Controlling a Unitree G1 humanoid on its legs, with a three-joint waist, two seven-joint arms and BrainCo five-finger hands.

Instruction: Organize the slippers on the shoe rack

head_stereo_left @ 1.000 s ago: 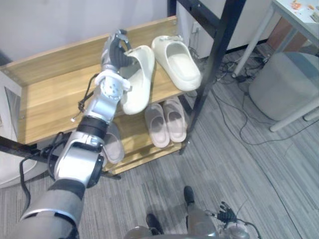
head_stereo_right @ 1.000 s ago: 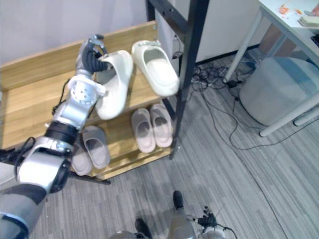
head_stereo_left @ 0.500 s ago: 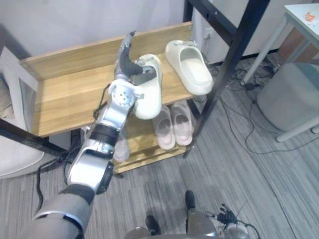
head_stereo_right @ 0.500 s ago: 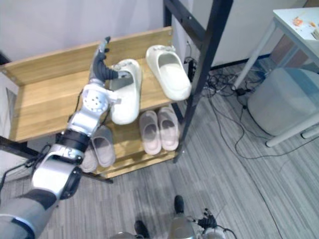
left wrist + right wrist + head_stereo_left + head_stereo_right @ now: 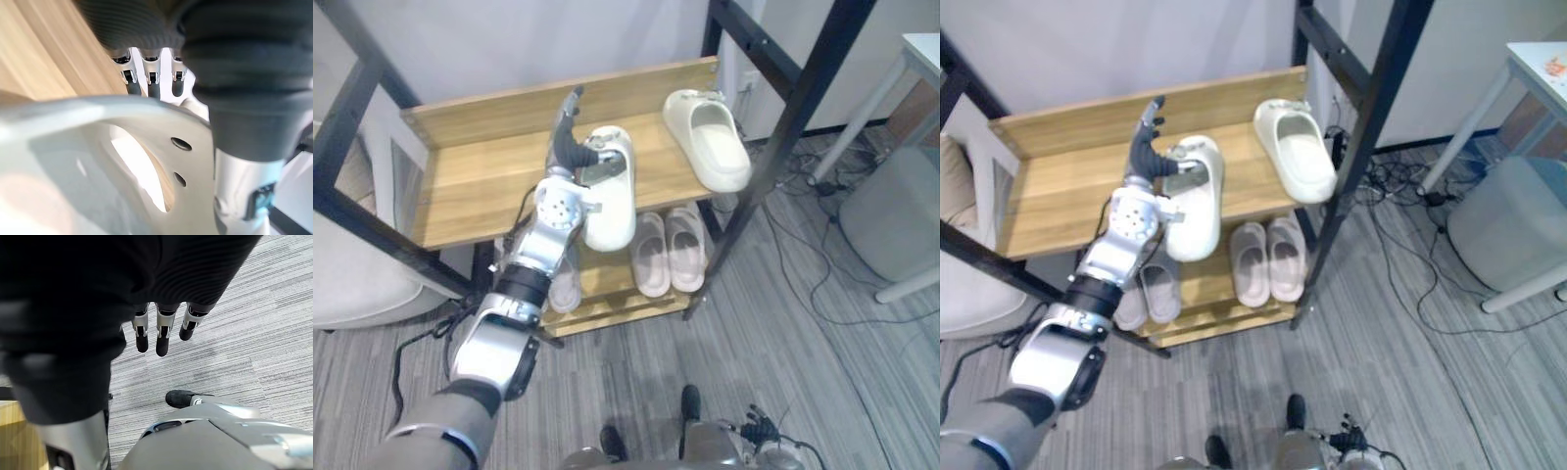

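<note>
Now the left hand (image 5: 565, 147) has uncurled, fingers straight and only the thumb across the mouth of the cream foam slipper (image 5: 612, 201). That slipper has come down to lie on the wooden shoe rack's top shelf (image 5: 480, 176), against the palm. Its cream mate (image 5: 710, 137) lies beyond on the thumb side, so I judge this pair placed; the right hand (image 5: 164, 333) hangs loose-fingered.

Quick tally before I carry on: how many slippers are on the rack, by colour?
Cream slippers, top shelf: 2
Pink-beige slippers, lower shelf: 2
Grey slippers, lower shelf: 2
Total: 6
</note>
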